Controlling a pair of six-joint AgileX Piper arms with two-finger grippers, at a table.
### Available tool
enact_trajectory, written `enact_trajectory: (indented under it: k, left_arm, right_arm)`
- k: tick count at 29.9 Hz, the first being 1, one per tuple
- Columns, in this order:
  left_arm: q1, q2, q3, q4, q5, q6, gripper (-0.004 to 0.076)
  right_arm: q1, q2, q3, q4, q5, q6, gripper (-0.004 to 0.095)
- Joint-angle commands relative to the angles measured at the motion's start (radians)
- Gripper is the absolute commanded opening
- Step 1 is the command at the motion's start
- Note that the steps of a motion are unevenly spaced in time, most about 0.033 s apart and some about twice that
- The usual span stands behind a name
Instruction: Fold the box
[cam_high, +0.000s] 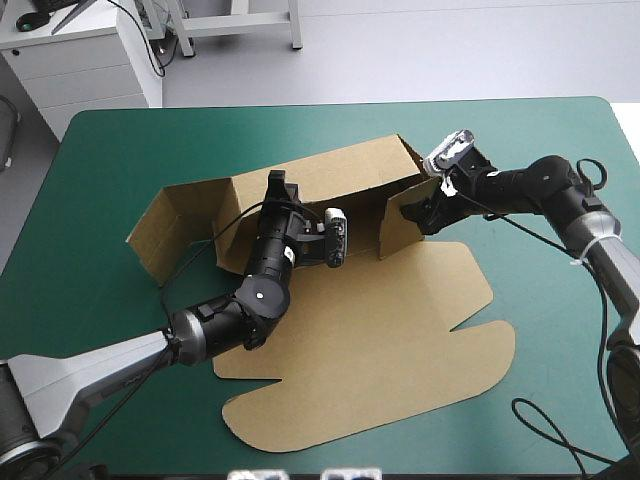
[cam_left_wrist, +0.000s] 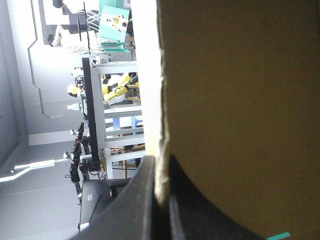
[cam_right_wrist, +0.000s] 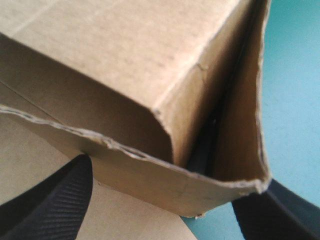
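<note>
Near the middle of the teal-green cover (cam_high: 560, 140) the box (cam_high: 380, 340) stands half raised. Our left gripper (cam_left_wrist: 160, 170) pinches its back wall; our right gripper (cam_right_wrist: 160, 195), fingers wide apart, straddles a corner flap we should tuck inward squarely.

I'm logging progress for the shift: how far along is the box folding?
Done: the brown cardboard box has its rear wall and left side wall raised. In hand: the left gripper is shut on the rear wall's edge; the open right gripper straddles the right side flap. Left: tucking the walls; the broad lid panel lies flat on the teal-green table cover.
</note>
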Motion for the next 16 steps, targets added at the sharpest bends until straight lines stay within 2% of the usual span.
enact_trajectory:
  k: [1,7,10,12,15,16]
  left_arm:
    - [-0.008,-0.031,-0.028,0.104,-0.007,-0.014,-0.0008]
    - [-0.008,-0.031,-0.028,0.104,-0.009,-0.014,-0.0008]
    - [-0.008,-0.031,-0.028,0.104,-0.009,-0.014,-0.0008]
    - [-0.008,-0.031,-0.028,0.104,-0.009,-0.014,-0.0008]
    - [-0.008,-0.031,-0.028,0.104,-0.009,-0.014,-0.0008]
    - [-0.008,-0.031,-0.028,0.104,-0.009,-0.014,-0.0008]
  right_arm:
    - [0.000,-0.031,-0.031,0.068,-0.066,-0.025,0.0698]
    - [0.007,0.017,-0.031,0.175,-0.063,-0.081,0.0698]
    - [0.030,0.038,-0.031,0.197,-0.080,-0.099,0.0655]
    - [0.038,0.040,-0.031,0.197,-0.096,-0.079,0.0562]
    - [0.041,0.040,-0.031,0.201,-0.110,-0.072,0.0279]
    - [0.041,0.040,-0.031,0.201,-0.109,-0.061,0.0157]
